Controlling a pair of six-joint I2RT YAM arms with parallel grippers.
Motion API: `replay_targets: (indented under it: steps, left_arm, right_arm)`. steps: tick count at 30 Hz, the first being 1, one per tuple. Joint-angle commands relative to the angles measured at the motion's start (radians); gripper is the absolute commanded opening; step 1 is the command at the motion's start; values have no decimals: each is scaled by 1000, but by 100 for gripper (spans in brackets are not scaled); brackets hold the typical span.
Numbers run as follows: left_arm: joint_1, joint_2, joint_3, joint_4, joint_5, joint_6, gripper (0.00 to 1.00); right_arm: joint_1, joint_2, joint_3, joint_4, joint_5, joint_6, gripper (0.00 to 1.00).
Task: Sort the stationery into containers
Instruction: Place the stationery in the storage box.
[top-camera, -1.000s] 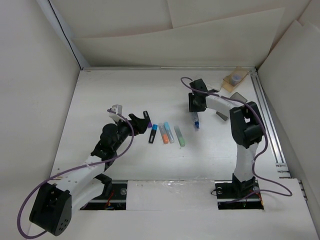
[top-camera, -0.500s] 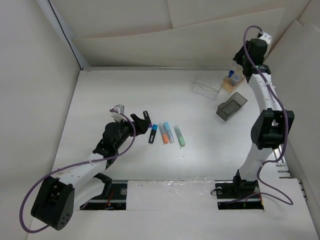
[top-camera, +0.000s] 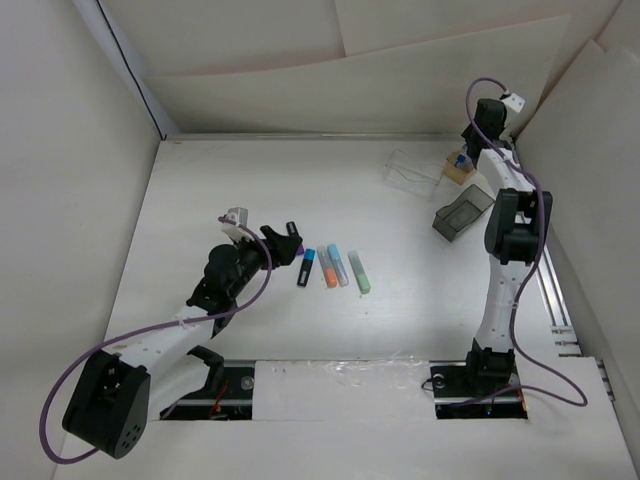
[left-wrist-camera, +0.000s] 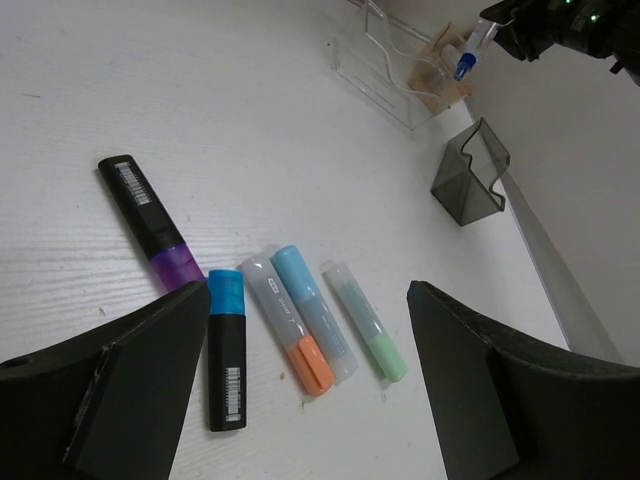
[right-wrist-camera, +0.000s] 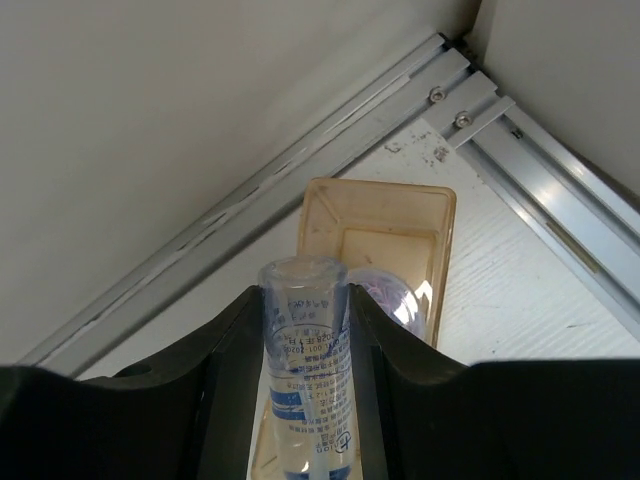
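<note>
Several markers lie in a row at mid-table: a black one with a purple end, a black one with a blue end, an orange-ended one, a light-blue one and a green one. My left gripper hovers open over them, touching none. My right gripper is shut on a clear blue-tipped marker, held upright over the tan box. In that box lies a rounded purple-tinted piece.
The clear box stands left of the tan one. The smoky dark grey box sits nearer, by the metal rail along the right edge. White walls close in at the back and sides.
The right arm carried the blue-tipped marker from the middle of the table to the far right corner, above the tan box. The left gripper has barely moved.
</note>
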Motion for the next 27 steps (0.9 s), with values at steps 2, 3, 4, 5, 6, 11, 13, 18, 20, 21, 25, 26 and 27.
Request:
replay_targets:
  steps: [2,3,4,5,6,11,13,18,20,21,25,26,27]
  left_arm:
    - [0,1,16,73,25,-2,77]
    - [0,12,16,73,25,-2,77]
    - [0,12,16,73,25,-2,77]
    - [0,22,16,82,25,-2,77]
    - [0,23,16,82,25,-2,77]
    - [0,44,16,92,25,-2,77]
    - [0,44,16,92,25,-2,77]
    - [0,55,16,102,25,-2,77]
    - [0,55,16,102,25,-2,77]
    - [0,55,16,102,25,-2,77]
    - [0,55,16,102,25,-2,77]
    - [0,46,16,102,25,-2,77]
    - [0,46,16,102,25,-2,77]
  right_arm:
    - [1,-16,108,135,80,-56,8]
    - [1,-16,108,144,92,-56,8]
    - [1,-16,108,144,92,-67,8]
    - [1,-6,96,155,104,-79,8]
    - [1,-6,96,165,104,-79,8]
    - [1,19,87,184,147,-99,8]
    - [1,28,87,193,147,-109,8]
    - [10,70,99,193,163,-156,10]
    - [10,70,79,193,163,-156,10]
    - [10,70,65,193,152,-156,11]
    - [20,70,45,193,152,-156,12]
    - [20,59,32,193,152,-156,13]
    - [20,59,19,193,143,-156,13]
